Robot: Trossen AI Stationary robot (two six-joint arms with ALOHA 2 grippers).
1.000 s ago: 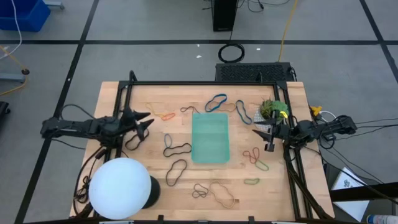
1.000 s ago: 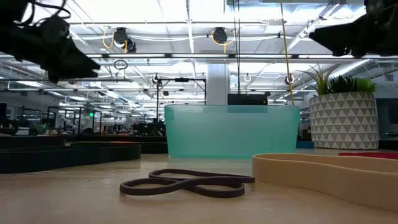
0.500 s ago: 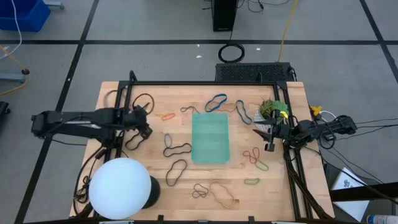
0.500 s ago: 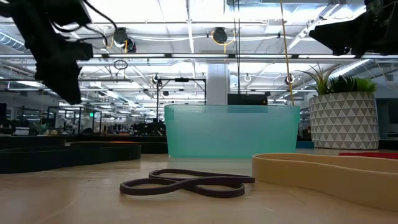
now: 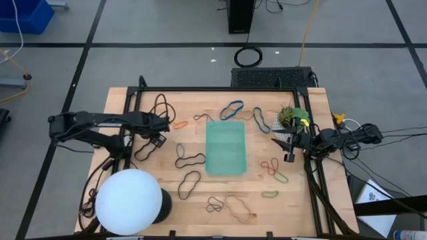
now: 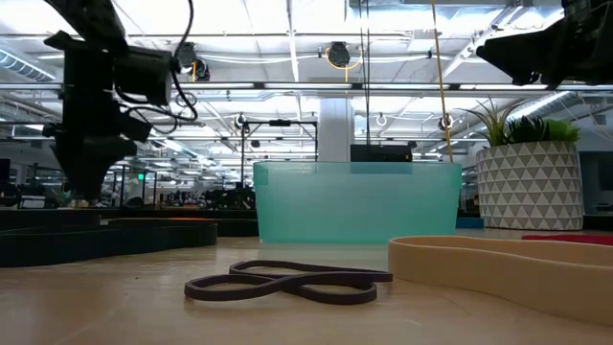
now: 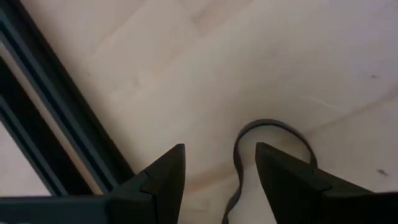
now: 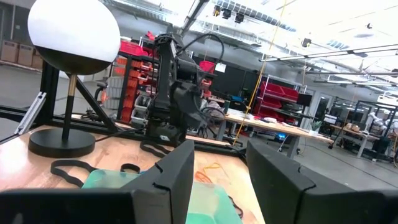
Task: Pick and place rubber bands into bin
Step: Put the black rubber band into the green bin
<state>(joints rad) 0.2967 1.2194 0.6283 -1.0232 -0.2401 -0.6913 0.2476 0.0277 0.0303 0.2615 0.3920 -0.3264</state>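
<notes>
Since a second ago, the left arm has swung its gripper (image 5: 159, 138) down over a black band (image 5: 143, 153) near the table's left edge; the right gripper (image 5: 288, 151) hasn't moved.

High view: other bands surround the empty bin (image 5: 225, 148).

Left wrist view: open fingers (image 7: 166, 176) straddle the band's loop (image 7: 266, 146).

Right wrist view: fingers (image 8: 178, 175) parted, empty.

Teal bin (image 5: 225, 148) at table centre. Rubber bands (image 5: 189, 160) scattered all around bin. Left gripper (image 5: 160, 134) left of bin, right gripper (image 5: 288, 148) right of it.
</notes>
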